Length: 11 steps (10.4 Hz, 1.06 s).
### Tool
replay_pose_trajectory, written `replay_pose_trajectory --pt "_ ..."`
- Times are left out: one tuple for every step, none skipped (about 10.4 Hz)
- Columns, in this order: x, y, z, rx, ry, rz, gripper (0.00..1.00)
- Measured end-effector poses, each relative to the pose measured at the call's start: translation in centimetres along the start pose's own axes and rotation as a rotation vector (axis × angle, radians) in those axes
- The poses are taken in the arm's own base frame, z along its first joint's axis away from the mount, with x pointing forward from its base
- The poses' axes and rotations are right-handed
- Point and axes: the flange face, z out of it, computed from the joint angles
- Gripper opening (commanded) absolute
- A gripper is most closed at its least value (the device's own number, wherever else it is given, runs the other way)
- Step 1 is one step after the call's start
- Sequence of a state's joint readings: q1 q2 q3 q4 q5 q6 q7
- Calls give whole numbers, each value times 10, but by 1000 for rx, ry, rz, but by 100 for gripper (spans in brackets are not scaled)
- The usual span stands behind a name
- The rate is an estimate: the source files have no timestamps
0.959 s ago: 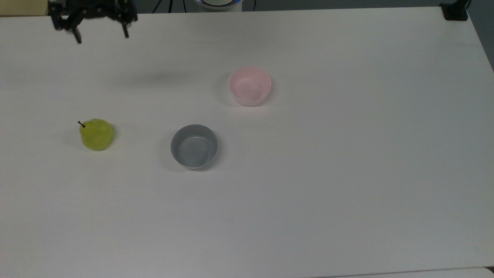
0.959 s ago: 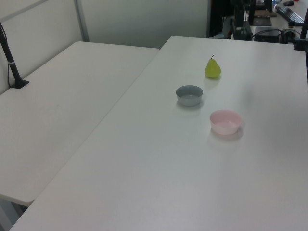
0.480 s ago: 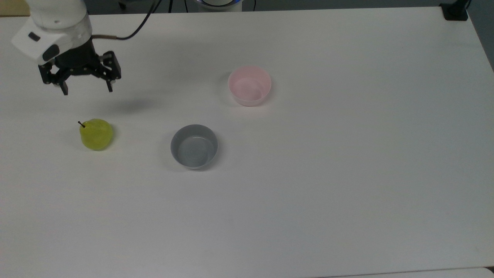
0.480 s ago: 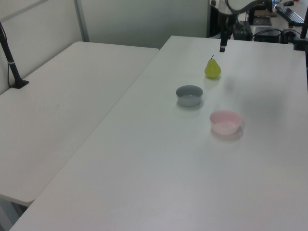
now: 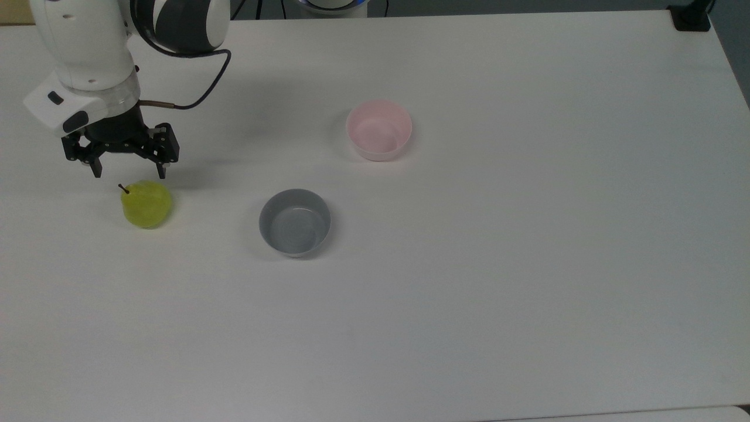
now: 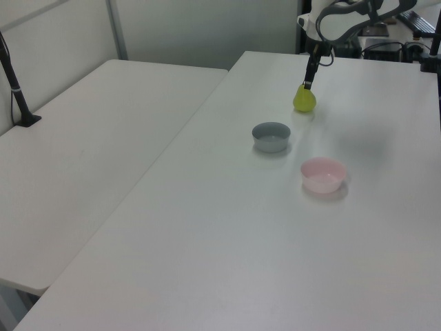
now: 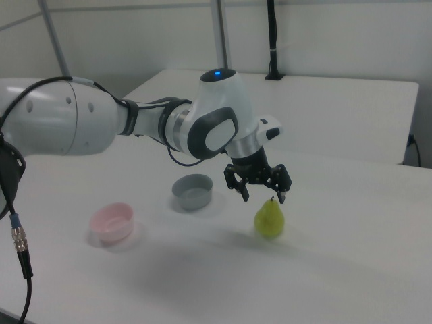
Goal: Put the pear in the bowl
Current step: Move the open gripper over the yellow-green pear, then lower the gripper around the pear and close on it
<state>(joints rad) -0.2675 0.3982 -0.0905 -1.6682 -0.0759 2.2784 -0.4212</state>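
1 end effector point(image 7: 263, 196) spread, pear point(image 7: 269, 219) stem distinct

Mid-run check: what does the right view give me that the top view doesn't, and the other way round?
Right view alone: the height gap, with the gripper open just above the pear, stem near one fingertip, plus the arm's long white links.

Top view alone: the plan layout, with the pear at the top view's left, the grey bowl in between and the pink bowl further right.

Both: the pear upright on the table, both bowls empty, gripper holding nothing.
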Motion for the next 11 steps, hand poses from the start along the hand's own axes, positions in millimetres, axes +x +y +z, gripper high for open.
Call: replay_pose_trajectory --pt "0 1 6 -3 5 4 100" --pt "1 2 12 -7 14 15 100" --pt "4 1 20 -15 31 23 100" --pt "5 0 29 -19 39 32 100" --pt "5 -1 37 -19 40 34 93" --pt "6 -1 42 -20 43 33 79" --pt "6 -2 46 -19 42 33 54" --pt "6 -3 48 -18 40 32 23" --pt "6 -3 48 -17 40 32 0" --pt "7 -4 48 -17 41 32 0" --pt "9 -3 42 -19 52 35 0"
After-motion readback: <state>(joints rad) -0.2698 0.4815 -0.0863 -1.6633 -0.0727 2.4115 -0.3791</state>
